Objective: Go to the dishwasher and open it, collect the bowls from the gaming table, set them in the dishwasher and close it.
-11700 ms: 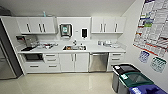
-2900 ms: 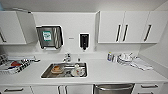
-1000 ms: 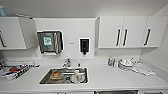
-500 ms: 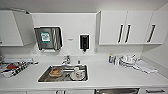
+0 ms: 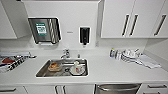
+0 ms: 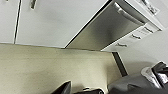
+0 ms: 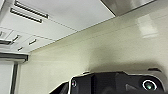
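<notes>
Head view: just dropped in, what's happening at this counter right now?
Nothing is being handled at this moment. The robot faces the white counter with the sink, which holds some dishes. The dishwasher sits under the counter, just right of the sink, and its steel door with the bar handle is shut. More dishes are stacked on the counter to the right.

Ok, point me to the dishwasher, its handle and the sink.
dishwasher [image 6: 107, 31], left wrist view, middle of its brushed steel front.
dishwasher handle [image 6: 128, 14], left wrist view, middle of the bar.
sink [image 5: 42, 71], head view, its left steel wall.
</notes>
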You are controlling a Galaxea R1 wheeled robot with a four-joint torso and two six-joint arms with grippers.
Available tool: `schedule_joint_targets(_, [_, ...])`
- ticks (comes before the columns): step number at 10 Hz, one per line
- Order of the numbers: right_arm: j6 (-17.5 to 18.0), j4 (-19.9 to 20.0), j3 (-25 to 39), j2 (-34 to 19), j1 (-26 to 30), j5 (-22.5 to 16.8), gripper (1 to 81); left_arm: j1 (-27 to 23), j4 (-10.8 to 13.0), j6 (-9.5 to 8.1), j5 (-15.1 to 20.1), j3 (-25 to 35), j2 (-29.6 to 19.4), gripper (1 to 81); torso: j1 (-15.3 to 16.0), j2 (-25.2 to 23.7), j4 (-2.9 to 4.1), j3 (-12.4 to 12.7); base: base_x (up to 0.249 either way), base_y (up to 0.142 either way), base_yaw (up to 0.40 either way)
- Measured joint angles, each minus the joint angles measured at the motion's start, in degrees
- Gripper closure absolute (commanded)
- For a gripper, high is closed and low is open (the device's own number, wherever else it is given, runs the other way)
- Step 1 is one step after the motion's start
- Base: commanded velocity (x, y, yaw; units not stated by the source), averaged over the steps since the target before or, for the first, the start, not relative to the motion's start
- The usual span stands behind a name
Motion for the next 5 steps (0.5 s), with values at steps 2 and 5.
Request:
schedule_joint_targets(2, [0.6,0.0,0.8,-0.4,1.1,0.0,1.0,-2.7,0.0,0.00,1.8,1.4,-0.9,1.0,2.6,-4.1,0.00,-3.9,0.000,0.000,0.000])
schedule_joint_targets(5, [1.7,0.0,0.9,-0.5,3.3,0.0,1.0,-5.9,0.0,-0.02,3.4,5.0,-4.1,1.0,6.5,-10.1,0.00,-9.5,0.000,0.000,0.000])
